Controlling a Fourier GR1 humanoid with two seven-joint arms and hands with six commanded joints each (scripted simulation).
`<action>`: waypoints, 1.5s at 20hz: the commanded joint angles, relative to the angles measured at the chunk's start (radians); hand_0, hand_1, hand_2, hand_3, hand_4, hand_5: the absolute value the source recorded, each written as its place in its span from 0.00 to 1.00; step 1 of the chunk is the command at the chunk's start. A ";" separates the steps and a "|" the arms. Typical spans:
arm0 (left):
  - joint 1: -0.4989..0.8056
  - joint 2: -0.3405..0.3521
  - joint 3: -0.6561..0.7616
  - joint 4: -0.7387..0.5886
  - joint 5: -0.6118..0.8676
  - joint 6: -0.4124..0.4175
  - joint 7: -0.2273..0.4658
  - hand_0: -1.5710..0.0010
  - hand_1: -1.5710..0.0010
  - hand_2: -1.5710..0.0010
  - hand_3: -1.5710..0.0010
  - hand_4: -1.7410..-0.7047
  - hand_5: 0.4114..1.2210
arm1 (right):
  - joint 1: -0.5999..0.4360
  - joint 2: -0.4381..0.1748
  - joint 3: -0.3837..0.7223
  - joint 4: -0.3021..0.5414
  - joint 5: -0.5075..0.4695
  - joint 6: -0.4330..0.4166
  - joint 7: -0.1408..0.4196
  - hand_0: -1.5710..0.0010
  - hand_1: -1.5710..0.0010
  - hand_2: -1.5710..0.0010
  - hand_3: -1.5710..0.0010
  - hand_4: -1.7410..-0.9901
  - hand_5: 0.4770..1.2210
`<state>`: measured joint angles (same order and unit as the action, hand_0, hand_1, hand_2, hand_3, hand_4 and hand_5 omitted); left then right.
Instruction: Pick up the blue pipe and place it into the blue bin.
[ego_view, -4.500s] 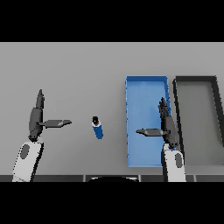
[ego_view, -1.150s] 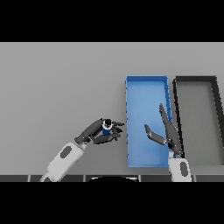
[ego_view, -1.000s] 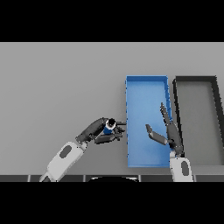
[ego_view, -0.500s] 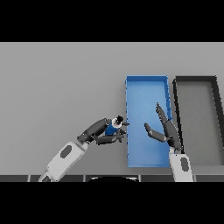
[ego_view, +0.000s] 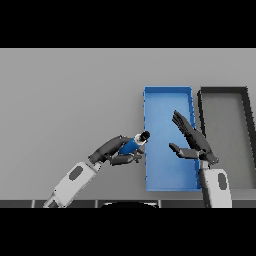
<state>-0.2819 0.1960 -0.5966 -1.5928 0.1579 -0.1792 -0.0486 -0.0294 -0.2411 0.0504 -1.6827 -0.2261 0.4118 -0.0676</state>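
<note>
Grey bench (ego_view: 60, 90) runs under everything. Our left hand (ego_view: 116, 150) has its fingers curled round the pipe (ego_view: 134, 144), long axis pointing right and slightly away, dark tip at the bin (ego_view: 167, 100) wall. Beyond, our right hand (ego_view: 192, 142) hovers over the bin, fingers straight, holding nothing.

White-grey arms; each robot hand (ego_view: 116, 150) dark.

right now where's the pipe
In the left hand, the pipe is at the blue bin's left wall, not yet inside.
</note>
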 joint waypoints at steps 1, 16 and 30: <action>-0.002 0.007 0.006 -0.005 0.003 -0.001 -0.006 0.00 0.00 0.00 0.08 0.01 1.00 | -0.006 -0.025 0.004 -0.029 -0.038 0.035 0.022 1.00 1.00 1.00 1.00 0.68 0.10; -0.038 0.001 0.010 0.034 0.012 0.003 -0.022 0.00 0.00 0.00 0.08 0.01 1.00 | -0.349 -0.095 0.212 -0.162 -0.184 0.233 0.258 1.00 1.00 1.00 1.00 0.61 0.07; -0.049 0.023 -0.002 0.038 0.029 -0.055 -0.055 0.05 0.11 0.13 0.27 0.11 1.00 | -0.572 0.047 0.311 0.018 -0.184 0.270 0.349 0.91 0.89 0.88 0.93 0.58 0.06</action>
<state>-0.3308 0.2188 -0.5986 -1.5546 0.1867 -0.2350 -0.1053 -0.6022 -0.1940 0.3614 -1.6647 -0.4111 0.6810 0.2795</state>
